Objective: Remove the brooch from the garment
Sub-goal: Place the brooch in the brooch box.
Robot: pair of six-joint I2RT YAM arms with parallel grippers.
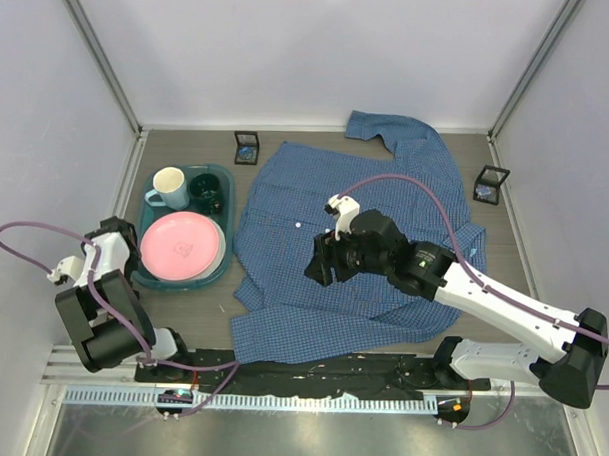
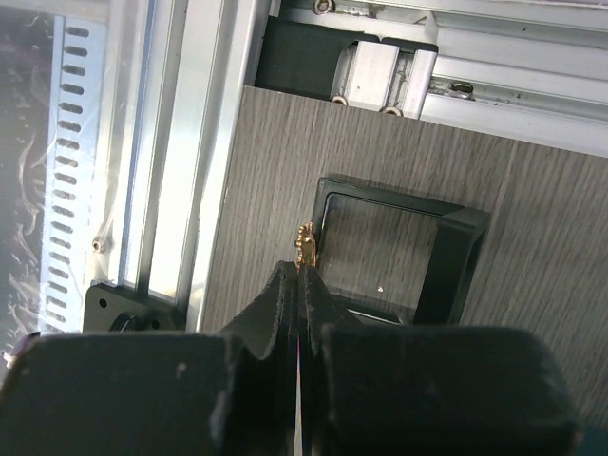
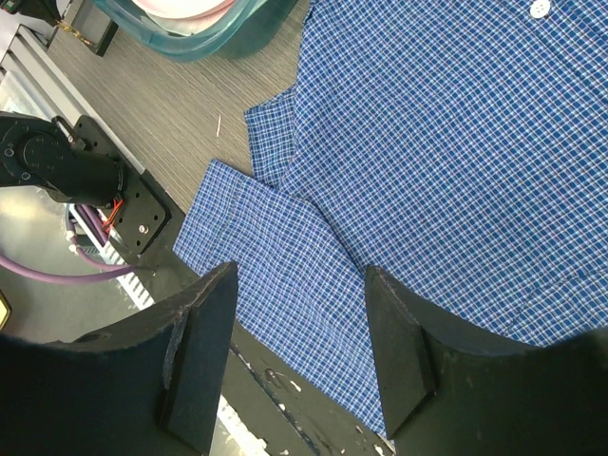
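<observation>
The garment, a blue checked shirt [image 1: 386, 191], lies spread on the table and fills the right wrist view [image 3: 456, 123]. A small gold brooch [image 2: 307, 242] sticks out from the tips of my left gripper [image 2: 302, 271], which is shut on it. That gripper hangs at the table's near left edge [image 1: 61, 273], just above a small black open box [image 2: 456, 237]. My right gripper [image 1: 323, 264] is open and empty. It hovers over the shirt's lower front [image 3: 299, 313], its jaws wide apart.
A teal tray [image 1: 221, 175] left of the shirt holds a pink plate [image 1: 182, 246], a cream mug [image 1: 168, 186] and a dark green cup [image 1: 207, 192]. Two small black boxes stand at the back [image 1: 246, 146] and back right [image 1: 491, 183]. A metal rail [image 2: 171, 142] runs along the near edge.
</observation>
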